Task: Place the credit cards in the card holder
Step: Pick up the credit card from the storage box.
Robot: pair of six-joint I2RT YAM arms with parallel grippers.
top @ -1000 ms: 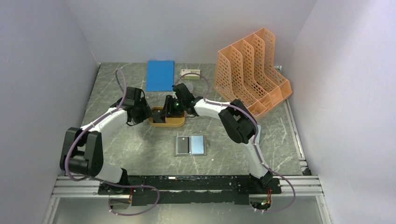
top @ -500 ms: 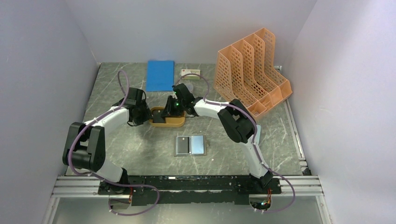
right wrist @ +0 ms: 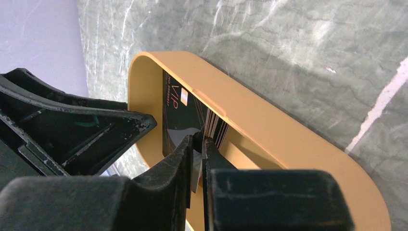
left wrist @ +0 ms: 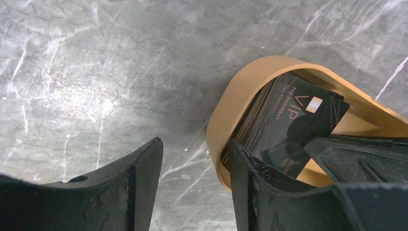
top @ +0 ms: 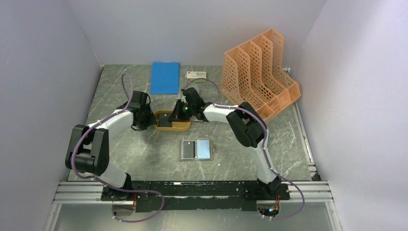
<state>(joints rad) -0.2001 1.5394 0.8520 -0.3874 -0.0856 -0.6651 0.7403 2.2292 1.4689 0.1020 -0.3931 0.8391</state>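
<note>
The right hand [right wrist: 197, 144] is pinching one of the credit cards [left wrist: 288, 120] leaning in the orange tray [right wrist: 269, 120], while the left hand [left wrist: 195, 183], fingers apart, is hovering at the tray's end. Lifting straight up should free a single card for the card holder [top: 196, 149] lying on the tabletop [top: 144, 154], well apart.

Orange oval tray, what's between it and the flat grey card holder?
Only bare marbled tabletop between orange oval tray and grey card holder, per top view.
</note>
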